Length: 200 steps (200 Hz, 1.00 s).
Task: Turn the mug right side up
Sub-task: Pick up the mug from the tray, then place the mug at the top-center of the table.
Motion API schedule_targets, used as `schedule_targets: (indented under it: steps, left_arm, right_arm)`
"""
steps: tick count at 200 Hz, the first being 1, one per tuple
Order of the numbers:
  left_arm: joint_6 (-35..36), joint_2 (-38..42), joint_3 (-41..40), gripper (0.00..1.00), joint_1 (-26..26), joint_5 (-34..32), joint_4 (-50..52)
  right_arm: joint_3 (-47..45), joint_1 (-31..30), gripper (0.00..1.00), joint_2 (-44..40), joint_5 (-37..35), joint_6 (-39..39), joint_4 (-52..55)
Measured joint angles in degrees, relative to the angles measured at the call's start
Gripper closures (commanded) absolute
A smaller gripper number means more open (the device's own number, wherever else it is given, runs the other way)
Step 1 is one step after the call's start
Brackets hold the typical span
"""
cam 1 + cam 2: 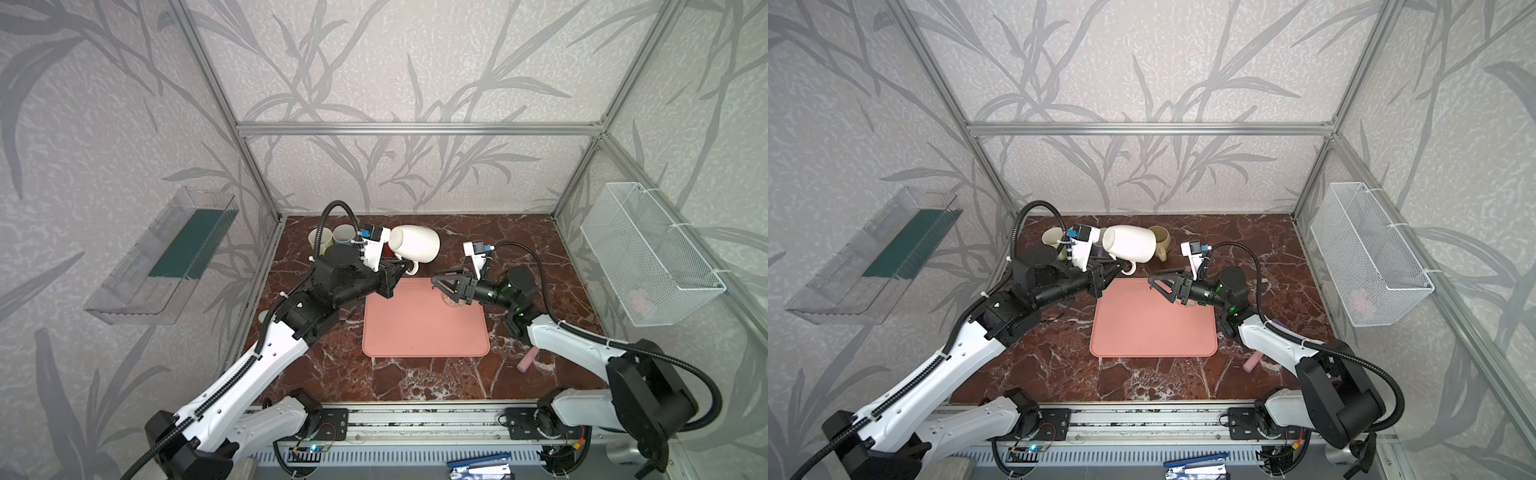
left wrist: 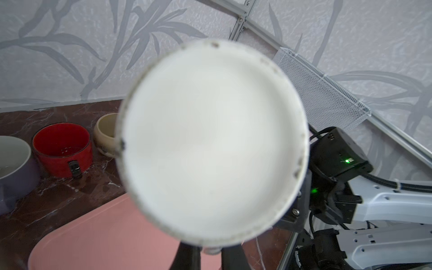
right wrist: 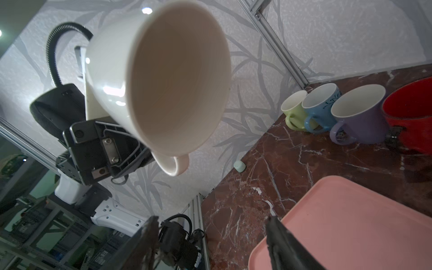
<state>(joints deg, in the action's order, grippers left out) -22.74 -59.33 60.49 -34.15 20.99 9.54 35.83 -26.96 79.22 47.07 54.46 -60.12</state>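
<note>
White mug (image 1: 415, 244) aloft on its side, handle (image 1: 412, 269) pinched tight within left hand (image 1: 400, 270).

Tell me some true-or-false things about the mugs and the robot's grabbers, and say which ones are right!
1. The left gripper grips the white mug by its handle. True.
2. The white mug stands on the pink mat. False: it hangs in the air, tipped sideways.
3. The right gripper is open and empty. True.
4. The red mug is upside down. False: it stands mouth up.
</note>
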Motion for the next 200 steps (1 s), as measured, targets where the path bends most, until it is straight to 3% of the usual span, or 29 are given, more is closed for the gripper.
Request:
schedule_targets:
  steps: [43, 122, 151, 200]
  left_arm:
    - [-3.52, -0.11, -0.96, 1.00, 1.03, 4.13, -6.45]
    - [-9.57, -5.09, -2.10, 1.00, 3.23, 8.35, -17.33]
    - [-11.06, -7.28, -2.10, 1.00, 3.37, 9.42, -19.47]
    - [-13.51, -9.92, -2.10, 1.00, 3.93, 10.95, -23.28]
  right_arm:
    - [4.22, 2.19, 0.35, 5.38, 3.02, 11.78, -12.24]
    - [8.26, 2.14, 0.39, 5.77, 4.50, 15.10, -15.93]
    - [9.81, 2.14, 0.45, 7.32, 4.48, 15.76, -16.52]
    - [11.87, 2.47, 0.46, 11.23, 4.37, 16.70, -17.25]
